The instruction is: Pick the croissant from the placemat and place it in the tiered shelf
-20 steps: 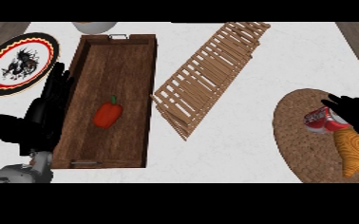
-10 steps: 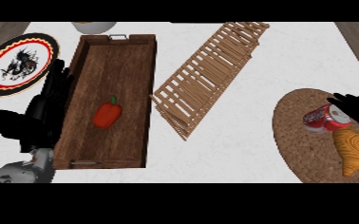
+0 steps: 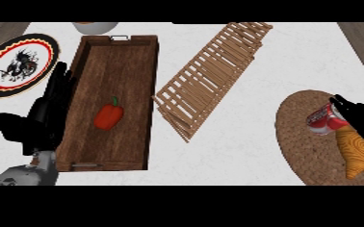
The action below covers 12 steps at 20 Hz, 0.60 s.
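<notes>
Right hand [image 3: 350, 110] over can on placemat [image 3: 302, 139], finger state unclear

No readable text shows on any object here.

Left hand [image 3: 44, 110]: black, long slim fingers, seen at 9 o'clock. Left forearm [image 3: 28, 173]: grey, rounded, metallic sheen, at 8 o'clock. Right hand [image 3: 350, 111]: black, only partly shown at 3 o'clock edge.

Golden-orange croissant [image 3: 350, 149] on a brown woven placemat [image 3: 305, 144]; red pepper [image 3: 109, 116] in a dark wooden tray [image 3: 142, 77]; red-and-silver can [image 3: 326, 119]
</notes>
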Motion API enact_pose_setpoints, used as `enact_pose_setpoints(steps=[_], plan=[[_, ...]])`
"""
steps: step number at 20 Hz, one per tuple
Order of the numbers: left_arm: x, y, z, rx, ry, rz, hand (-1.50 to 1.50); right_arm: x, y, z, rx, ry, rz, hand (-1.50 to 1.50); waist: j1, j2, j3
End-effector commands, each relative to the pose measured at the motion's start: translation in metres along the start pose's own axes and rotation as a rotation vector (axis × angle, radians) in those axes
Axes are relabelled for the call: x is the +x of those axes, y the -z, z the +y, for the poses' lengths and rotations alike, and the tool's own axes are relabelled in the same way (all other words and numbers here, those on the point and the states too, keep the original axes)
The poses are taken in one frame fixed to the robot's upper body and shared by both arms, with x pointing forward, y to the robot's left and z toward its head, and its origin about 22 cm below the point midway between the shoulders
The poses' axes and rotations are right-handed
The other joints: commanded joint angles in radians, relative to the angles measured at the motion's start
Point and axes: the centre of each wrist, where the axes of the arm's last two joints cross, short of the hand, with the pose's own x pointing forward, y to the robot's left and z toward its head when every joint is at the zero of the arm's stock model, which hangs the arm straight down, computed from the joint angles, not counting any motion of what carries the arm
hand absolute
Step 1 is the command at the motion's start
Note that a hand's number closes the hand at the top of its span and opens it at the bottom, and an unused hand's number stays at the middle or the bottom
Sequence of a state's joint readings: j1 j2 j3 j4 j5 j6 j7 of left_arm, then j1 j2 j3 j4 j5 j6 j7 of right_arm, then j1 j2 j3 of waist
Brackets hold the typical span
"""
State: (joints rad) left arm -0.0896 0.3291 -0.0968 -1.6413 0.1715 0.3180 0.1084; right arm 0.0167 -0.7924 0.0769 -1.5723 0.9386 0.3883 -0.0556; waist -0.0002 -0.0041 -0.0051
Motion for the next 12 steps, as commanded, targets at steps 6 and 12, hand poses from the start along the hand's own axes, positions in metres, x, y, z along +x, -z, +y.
enact_pose_setpoints(steps=[6,12], plan=[[0.009,-0.009,0.015,-0.012,0.004,0.007,0.00,0.012,0.018,0.018,0.015,0.025,-0.039,-1.50,0.005,0.004,0.005],[0.010,-0.002,-0.028,-0.006,0.005,-0.009,0.00,-0.009,0.025,0.046,0.072,0.003,-0.004,-1.50,0.004,0.006,0.006]])
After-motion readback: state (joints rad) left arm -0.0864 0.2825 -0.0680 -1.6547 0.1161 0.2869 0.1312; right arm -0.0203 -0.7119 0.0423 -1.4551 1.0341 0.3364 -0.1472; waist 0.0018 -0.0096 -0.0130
